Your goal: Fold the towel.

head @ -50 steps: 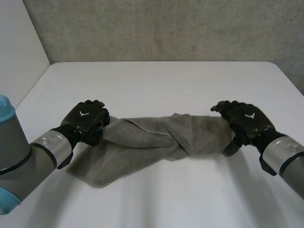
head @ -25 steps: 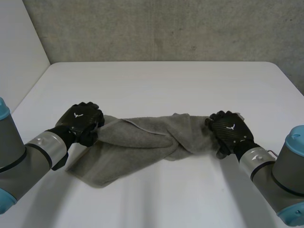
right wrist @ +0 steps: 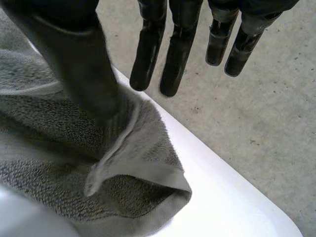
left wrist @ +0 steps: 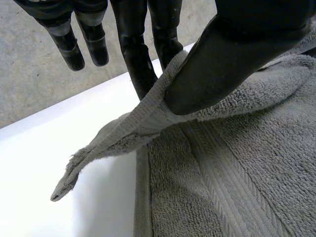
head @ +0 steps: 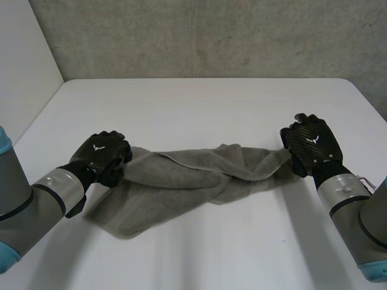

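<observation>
A grey towel [head: 181, 175] lies across the white table [head: 199, 103], twisted at its middle and stretched between my two hands. My left hand [head: 101, 154] is at the towel's left end. Its thumb [left wrist: 222, 64] pinches a fold of the towel [left wrist: 237, 163] against the fingers, and a loose corner hangs below the grip. My right hand [head: 311, 145] holds the right end, raised slightly off the table. There the thumb [right wrist: 84, 69] presses into a bunched fold of the towel [right wrist: 59, 148], with the fingers stretched out just past the fold.
A grey concrete wall [head: 211, 36] stands behind the table's far edge, and a white panel [head: 24, 54] rises at the left. Bare tabletop [head: 211, 254] lies in front of the towel. Beyond the table edge by my right hand is concrete floor [right wrist: 276, 113].
My right hand closed on the towel's right end and drew it to the right and away, stretching the towel. My left hand kept its grip and hardly moved.
</observation>
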### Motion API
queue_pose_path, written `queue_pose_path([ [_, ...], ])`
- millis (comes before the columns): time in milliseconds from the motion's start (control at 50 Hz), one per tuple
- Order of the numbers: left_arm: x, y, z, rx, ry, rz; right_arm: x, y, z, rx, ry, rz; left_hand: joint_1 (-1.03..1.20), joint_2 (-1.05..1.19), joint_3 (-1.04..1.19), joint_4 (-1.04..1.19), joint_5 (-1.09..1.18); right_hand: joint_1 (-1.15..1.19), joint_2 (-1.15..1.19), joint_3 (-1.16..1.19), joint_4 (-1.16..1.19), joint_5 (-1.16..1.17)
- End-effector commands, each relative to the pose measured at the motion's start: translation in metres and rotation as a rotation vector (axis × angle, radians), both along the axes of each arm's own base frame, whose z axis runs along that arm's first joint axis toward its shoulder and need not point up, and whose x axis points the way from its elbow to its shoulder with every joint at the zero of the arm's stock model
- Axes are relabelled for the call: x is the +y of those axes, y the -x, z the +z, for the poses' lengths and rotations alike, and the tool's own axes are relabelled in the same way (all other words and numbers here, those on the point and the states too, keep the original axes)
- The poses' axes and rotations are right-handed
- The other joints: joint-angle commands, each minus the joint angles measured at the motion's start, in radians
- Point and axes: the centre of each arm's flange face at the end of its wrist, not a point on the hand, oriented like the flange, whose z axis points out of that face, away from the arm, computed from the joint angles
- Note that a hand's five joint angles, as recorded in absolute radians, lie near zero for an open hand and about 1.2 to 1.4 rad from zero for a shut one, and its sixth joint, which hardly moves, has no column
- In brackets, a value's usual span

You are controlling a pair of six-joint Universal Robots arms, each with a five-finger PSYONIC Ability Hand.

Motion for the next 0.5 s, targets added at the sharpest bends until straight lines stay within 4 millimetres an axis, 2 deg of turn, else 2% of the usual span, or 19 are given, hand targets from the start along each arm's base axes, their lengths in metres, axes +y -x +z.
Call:
queue_pose_path([
  [20,-0.001,-0.002,0.0,0.0,-0.001,0.006,0.002,-0.005,0.0,0.0,-0.015,0.055,0.097,0.075,-0.052,-0.059,0.065,0.398,0.389,-0.043,-0.076,0.411],
  [140,0.0,-0.002,-0.001,-0.001,-0.007,0.005,0.011,-0.009,-0.007,-0.038,-0.155,0.14,0.097,0.075,-0.052,-0.059,0.065,0.398,0.389,-0.043,-0.076,0.411],
  [220,0.0,-0.002,0.0,-0.001,-0.005,0.005,0.002,0.006,-0.017,-0.062,-0.268,0.092,0.097,0.075,-0.052,-0.059,0.065,0.398,0.389,-0.043,-0.076,0.411],
  [240,0.0,-0.002,0.0,-0.001,-0.005,0.005,0.002,0.006,-0.017,-0.062,-0.268,0.092,0.097,0.075,-0.052,-0.059,0.065,0.398,0.389,-0.043,-0.076,0.411],
  [280,-0.001,-0.002,-0.001,-0.001,-0.007,0.005,-0.003,0.007,-0.018,-0.066,-0.25,0.082,0.097,0.075,-0.052,-0.059,0.065,0.043,0.034,-0.043,-0.076,0.057],
  [500,-0.002,-0.004,-0.001,0.0,-0.007,0.01,-0.015,0.007,-0.029,-0.053,-0.237,0.058,0.097,0.075,-0.052,-0.059,0.065,-0.041,-0.051,-0.043,-0.076,-0.028],
])
